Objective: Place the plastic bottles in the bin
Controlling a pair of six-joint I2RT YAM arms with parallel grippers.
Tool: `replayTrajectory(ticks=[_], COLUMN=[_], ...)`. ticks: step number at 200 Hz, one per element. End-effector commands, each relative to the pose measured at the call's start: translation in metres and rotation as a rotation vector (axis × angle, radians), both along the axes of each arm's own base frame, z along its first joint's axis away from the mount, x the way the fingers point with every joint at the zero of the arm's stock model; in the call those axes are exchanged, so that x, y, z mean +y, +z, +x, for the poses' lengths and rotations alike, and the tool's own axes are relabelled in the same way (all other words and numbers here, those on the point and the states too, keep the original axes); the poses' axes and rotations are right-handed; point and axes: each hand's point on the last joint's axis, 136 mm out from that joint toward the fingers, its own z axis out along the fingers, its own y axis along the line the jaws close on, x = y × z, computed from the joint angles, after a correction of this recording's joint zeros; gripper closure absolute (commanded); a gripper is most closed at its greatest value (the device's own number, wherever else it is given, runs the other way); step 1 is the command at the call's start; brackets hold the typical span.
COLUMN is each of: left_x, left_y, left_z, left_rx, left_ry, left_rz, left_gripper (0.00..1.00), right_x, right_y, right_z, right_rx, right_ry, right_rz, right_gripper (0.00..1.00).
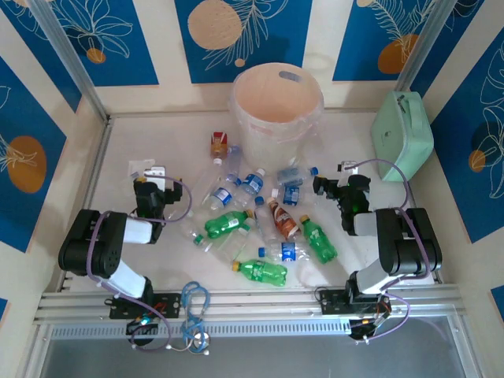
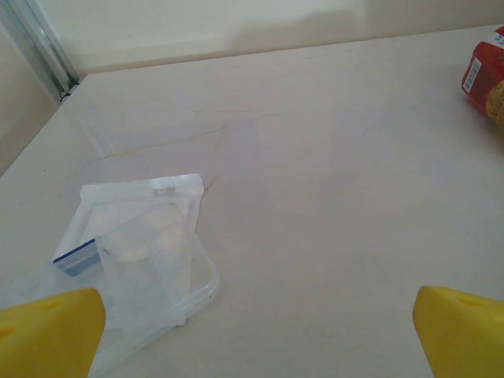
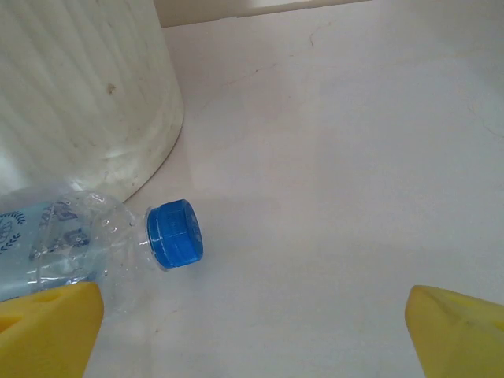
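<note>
Nothing done yet, by the look of it. The bin (image 1: 261,140) stands at 12 o'clock on the table (image 1: 157,142), and what shows of its inside looks bare. The plastic bottles (image 1: 227,224) all lie loose on the table in a pile at centre, just on the bin's 6 o'clock side. There are clear ones with blue labels, several green ones and one brown-red bottle (image 1: 283,220). About a dozen to go, so the whole job is left.

The left gripper (image 1: 151,179) sits low at 9 o'clock of the pile and points toward 12. Its jaws are spread wide and hold nothing. Its wrist view shows bare table ahead, a clear pouch (image 2: 142,244) at 8 o'clock and a red-labelled item (image 2: 487,75) at 2 o'clock; can't tell if that is a bottle.

The right gripper (image 1: 332,186) is at 3 o'clock of the pile, low and aimed toward 11. Its jaws are also wide apart and hold nothing. In its wrist view a clear bottle (image 3: 71,236) with a blue cap (image 3: 175,233) lies at 9 o'clock, by the left fingertip (image 3: 47,331) and near the bin wall (image 3: 79,87). It is not between the jaws. It is probably the nearest pick.
</note>
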Motion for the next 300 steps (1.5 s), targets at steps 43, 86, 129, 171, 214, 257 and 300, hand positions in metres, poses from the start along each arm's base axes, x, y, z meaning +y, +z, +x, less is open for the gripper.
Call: replayTrajectory(ticks=[43, 86, 129, 171, 214, 257, 300], left_x=[-0.001, -0.001, -0.001, -0.001, 0.013, 0.012, -0.115], left_y=[0.003, 0.003, 0.002, 0.002, 0.032, 0.161, 0.174], left_z=[0.002, 0.002, 0.002, 0.002, 0.000, -0.020, -0.037], left_rx=[-0.011, -0.011, -0.008, -0.008, 0.019, -0.010, 0.205], left_ry=[-0.015, -0.016, -0.016, -0.016, 0.096, 0.276, -0.036], left_rz=[-0.007, -0.007, -0.006, -0.009, 0.036, -0.360, -0.300], left_gripper=[0.00, 0.00, 0.00, 0.00, 0.00, 0.00, 0.00], right_x=[0.004, 0.004, 0.004, 0.004, -0.042, -0.048, 0.013], right_y=[0.014, 0.014, 0.013, 0.014, 0.077, 0.102, 0.118], right_z=[0.007, 0.007, 0.007, 0.007, 0.002, -0.109, -0.177], right_rx=[-0.043, -0.043, -0.042, -0.045, 0.077, 0.490, 0.772], right_ry=[0.032, 0.032, 0.032, 0.031, -0.323, -0.600, -0.437], right_rz=[-0.003, -0.003, -0.003, -0.003, 0.066, 0.457, 0.214], right_gripper=[0.01, 0.01, 0.01, 0.01, 0.01, 0.02, 0.13])
